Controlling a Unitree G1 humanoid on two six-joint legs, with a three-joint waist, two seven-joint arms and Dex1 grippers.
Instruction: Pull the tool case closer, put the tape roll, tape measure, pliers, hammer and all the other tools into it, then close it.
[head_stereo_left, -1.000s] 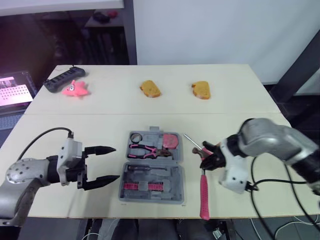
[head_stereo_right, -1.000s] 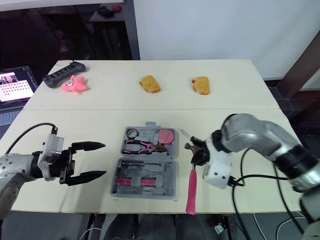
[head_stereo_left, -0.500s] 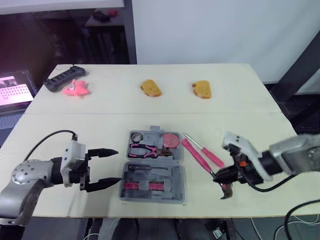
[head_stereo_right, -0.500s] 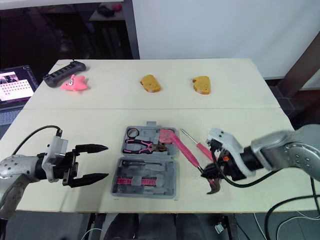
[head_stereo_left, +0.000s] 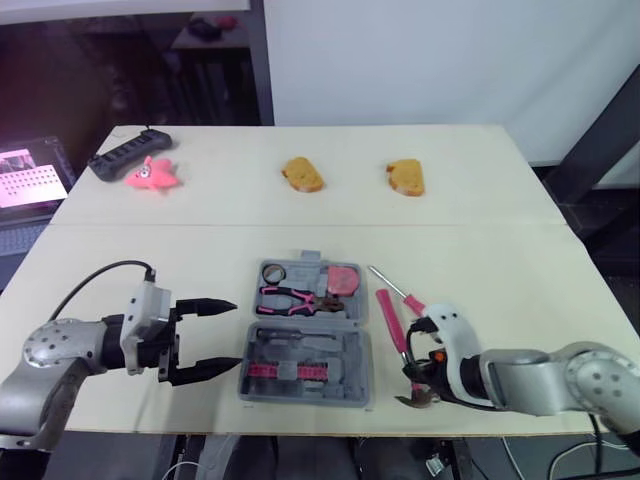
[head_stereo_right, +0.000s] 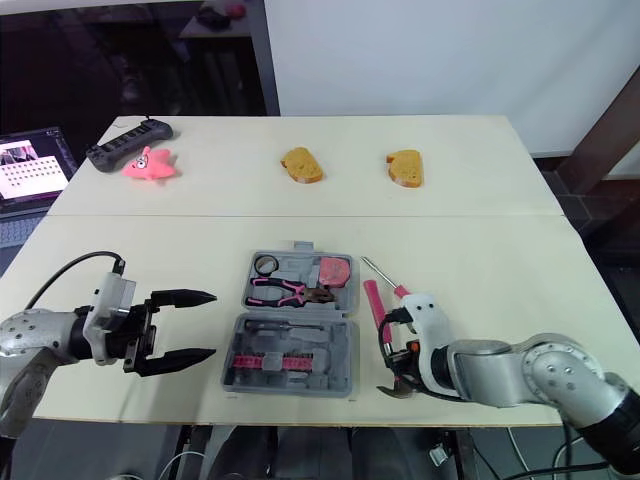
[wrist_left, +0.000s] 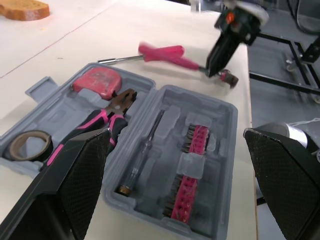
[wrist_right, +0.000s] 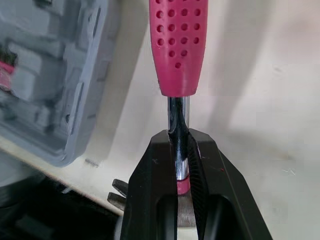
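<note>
Grey plastic tool case (head_stereo_left: 352, 352) lies open at the middle of the bench's (head_stereo_left: 500, 260) front edge, lid half toward the back. Back half: tape roll (head_stereo_left: 273, 273) in its left corner, pliers (head_stereo_left: 295, 296) with pink grips across the middle, red tape measure (head_stereo_left: 344, 279) in its right corner. Front half: a slim screwdriver set lengthwise, and a pink strip of bits (head_stereo_left: 280, 371) along the near side. Hammer (head_stereo_left: 389, 315) is outside the case, just off its right side, pink handle pointing toward the back of the bench, steel head down at the front edge. Right gripper (wrist_right: 177, 142) is clamped on the bare steel shaft of the hammer, just below the pink grip, both black fingers pressed against the metal. Pink-handled screwdriver (head_stereo_left: 412, 302) lies on the bench just beside the hammer handle, angled, its tip toward the back. Left gripper (head_stereo_left: 238, 334) sits low off the case's left side, near the front edge, fingers spread wide, nothing between them, tips pointing at the case but apart from it. Along the back of the bench: two pieces of bread (head_stereo_left: 301, 176), a pink toy (head_stereo_left: 152, 176), and a black power strip (head_stereo_left: 125, 155) in the back left corner.
</note>
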